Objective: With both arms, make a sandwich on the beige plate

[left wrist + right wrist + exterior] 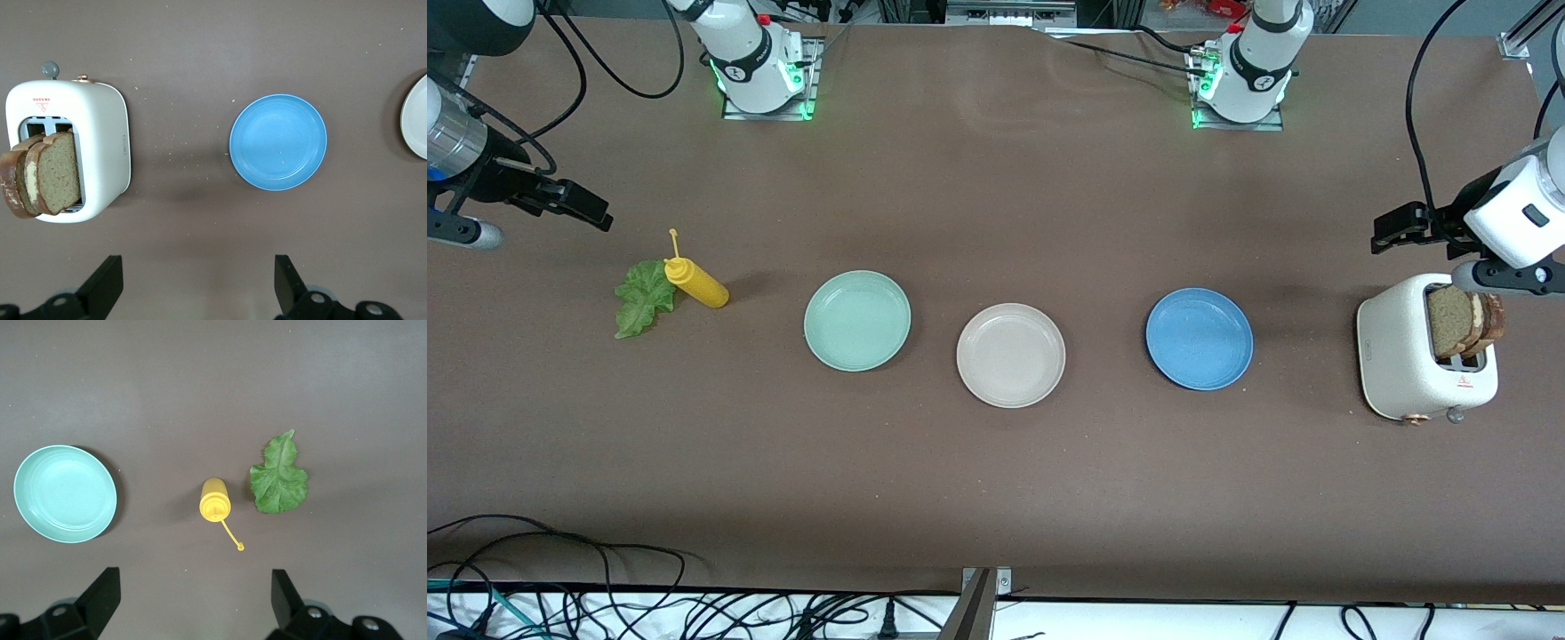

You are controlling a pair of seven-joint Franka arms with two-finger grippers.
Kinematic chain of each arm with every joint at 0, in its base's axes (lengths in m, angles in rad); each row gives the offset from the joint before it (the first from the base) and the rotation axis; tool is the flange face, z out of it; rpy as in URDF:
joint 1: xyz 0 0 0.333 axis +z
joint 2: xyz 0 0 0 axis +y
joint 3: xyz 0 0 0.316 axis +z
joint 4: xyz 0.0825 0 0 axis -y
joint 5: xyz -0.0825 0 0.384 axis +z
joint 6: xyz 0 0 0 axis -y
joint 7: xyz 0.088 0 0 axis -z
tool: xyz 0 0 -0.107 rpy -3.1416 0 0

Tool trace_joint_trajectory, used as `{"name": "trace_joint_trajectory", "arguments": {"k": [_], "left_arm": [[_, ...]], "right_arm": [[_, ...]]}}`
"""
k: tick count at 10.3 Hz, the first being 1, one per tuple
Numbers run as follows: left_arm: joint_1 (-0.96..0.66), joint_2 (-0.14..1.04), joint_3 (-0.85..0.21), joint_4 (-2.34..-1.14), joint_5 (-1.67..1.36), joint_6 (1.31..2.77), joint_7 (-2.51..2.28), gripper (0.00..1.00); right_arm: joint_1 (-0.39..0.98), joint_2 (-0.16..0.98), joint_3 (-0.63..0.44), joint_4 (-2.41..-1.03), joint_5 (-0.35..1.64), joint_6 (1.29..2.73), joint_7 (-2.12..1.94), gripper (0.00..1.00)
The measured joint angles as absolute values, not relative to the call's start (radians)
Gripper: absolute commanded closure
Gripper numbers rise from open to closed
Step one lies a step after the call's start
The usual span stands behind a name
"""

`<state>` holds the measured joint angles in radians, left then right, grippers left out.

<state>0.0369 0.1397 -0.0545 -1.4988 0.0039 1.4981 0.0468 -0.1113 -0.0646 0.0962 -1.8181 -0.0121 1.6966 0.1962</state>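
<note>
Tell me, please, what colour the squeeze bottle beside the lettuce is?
Yellow; the squeeze bottle shows best in the right wrist view.

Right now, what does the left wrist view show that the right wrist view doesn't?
Only the left wrist view: the toaster with bread slices standing in it, the blue plate and an edge of the beige plate. Only the right wrist view: the mint green plate, yellow bottle and lettuce leaf. Both: brown tabletop and an open claw, empty.

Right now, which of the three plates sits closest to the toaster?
The blue plate, at the left arm's end of the row. The beige plate is in the middle, and the mint green plate is farthest from the toaster.
</note>
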Motion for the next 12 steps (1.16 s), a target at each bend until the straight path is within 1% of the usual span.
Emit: {"name": "trace_joint_trajectory", "arguments": {"k": [12], "left_arm": [[0.037, 0.151, -0.055, -1.499, 0.004, 1.509, 0.047, 0.0]], "right_arm": [[-0.111, -0.065, 0.093, -1.818, -0.012, 1.697, 0.196, 0.0]]}}
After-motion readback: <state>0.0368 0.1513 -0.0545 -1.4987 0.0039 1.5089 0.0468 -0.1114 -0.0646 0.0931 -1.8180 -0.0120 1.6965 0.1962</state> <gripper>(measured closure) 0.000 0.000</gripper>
